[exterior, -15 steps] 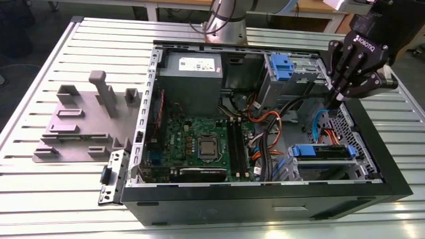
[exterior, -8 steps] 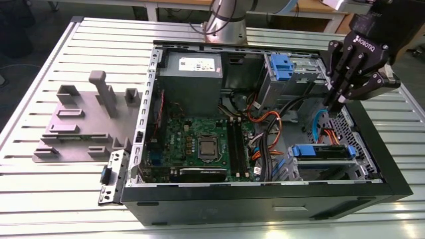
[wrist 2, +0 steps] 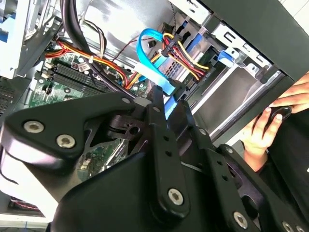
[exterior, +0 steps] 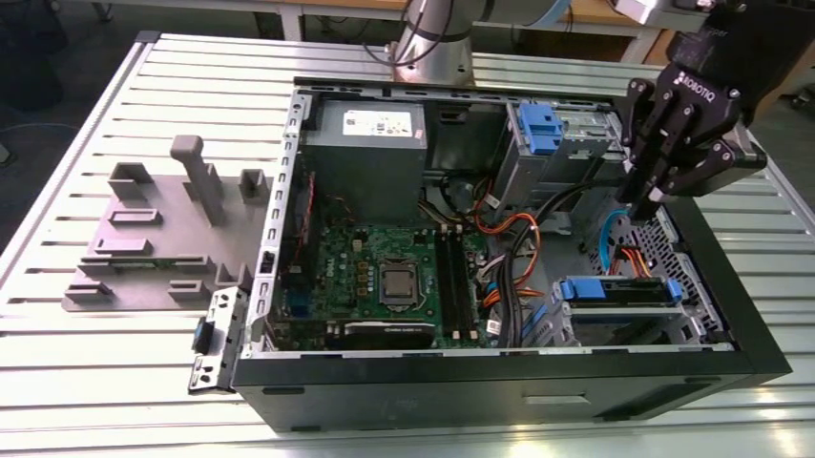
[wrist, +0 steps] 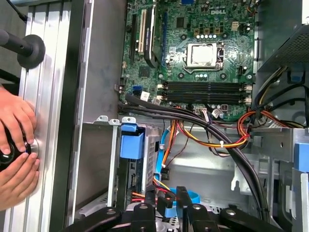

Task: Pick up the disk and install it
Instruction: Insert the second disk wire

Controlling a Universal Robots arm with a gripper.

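Tool (exterior: pixel 652 205) part open, hovering above open PC case (exterior: pixel 510 391). Disk (exterior: pixel 620 291) below tool, in bay w/ blue rails. Approach step; needs descent.

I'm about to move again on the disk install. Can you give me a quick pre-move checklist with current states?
1. Case open, interior reachable: ok.
2. Pincer over the case interior, at the exterior view's right: ok.
3. Cables away from the pincer: not ok. The blue flat cable and the yellow-red wires lie right by it.
4. Person's hands outside the case, on the table: ok.
5. Disk located: cannot tell. A blue-railed unit sits in a bay near the pincer.
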